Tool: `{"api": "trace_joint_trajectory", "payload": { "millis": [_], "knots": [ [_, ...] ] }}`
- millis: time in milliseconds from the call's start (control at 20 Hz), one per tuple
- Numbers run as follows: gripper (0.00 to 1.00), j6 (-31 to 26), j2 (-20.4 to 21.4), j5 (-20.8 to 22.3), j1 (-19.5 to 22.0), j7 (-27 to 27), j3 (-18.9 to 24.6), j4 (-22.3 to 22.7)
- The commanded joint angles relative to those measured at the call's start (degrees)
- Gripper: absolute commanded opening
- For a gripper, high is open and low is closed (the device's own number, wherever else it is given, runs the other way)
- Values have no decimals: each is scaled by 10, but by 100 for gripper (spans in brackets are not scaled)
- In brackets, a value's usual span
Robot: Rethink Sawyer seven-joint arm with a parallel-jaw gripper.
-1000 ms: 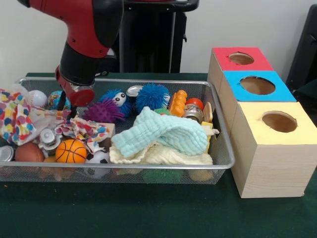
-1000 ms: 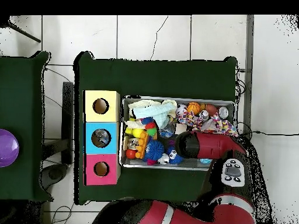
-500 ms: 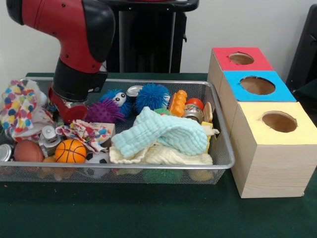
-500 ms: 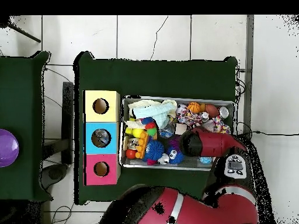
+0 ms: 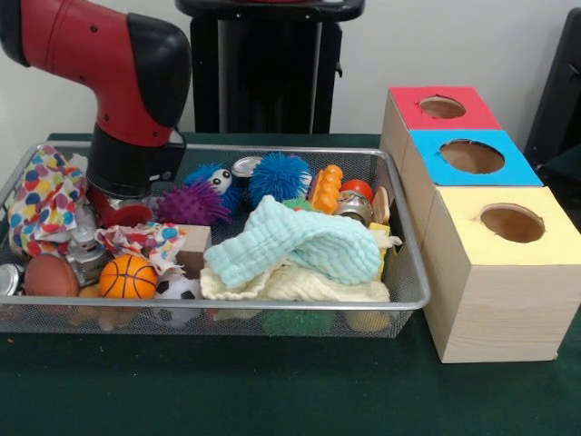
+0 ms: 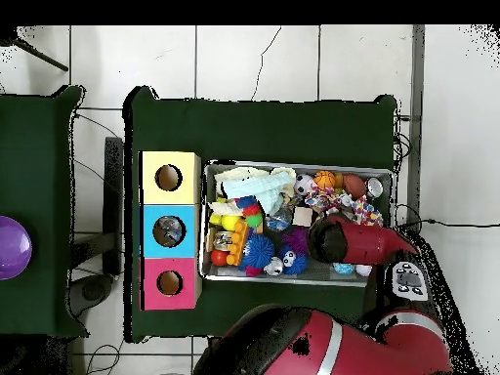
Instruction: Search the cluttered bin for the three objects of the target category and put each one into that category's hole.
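Wall: plain white wall (image 5: 472, 41) behind the bench.
Floor: pale tiles (image 6: 254, 63) with dark joints and a thin crack.
Bench: dark green cloth (image 5: 272, 391).
Second table: green table (image 6: 34, 146), a purple bowl (image 6: 12, 247) on it.

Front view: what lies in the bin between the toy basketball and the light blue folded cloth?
In the front view, a wooden block lies between the basketball and the light blue cloth, with a small soccer ball just in front of it.

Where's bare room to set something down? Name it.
Free: the green cloth in front of the wire bin, and behind the bin in the overhead view. Crowded: the bin itself, filled wall to wall, with the arm over one end.
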State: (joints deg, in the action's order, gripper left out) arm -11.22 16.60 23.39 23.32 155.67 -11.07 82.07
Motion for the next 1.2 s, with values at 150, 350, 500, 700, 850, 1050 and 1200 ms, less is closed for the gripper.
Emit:
{"api": "trace_joint_trajectory", "payload": {
  "millis": [150, 350, 500, 700, 850, 1050, 1200],
  "knots": [
    [0, -36, -16, -8, -10, -16, 74, 22],
    [0, -98, 60, -39, -12, -19, 96, 72],
    [0, -117, 92, -53, -3, -23, 120, 90],
    [0, -131, 113, -57, 2, -36, 139, 96],
    [0, -142, 125, -59, -14, -26, 130, 96],
    [0, -142, 131, -72, -29, 0, 127, 105],
    [0, -131, 131, -88, -21, 8, 146, 117]
  ]
}}
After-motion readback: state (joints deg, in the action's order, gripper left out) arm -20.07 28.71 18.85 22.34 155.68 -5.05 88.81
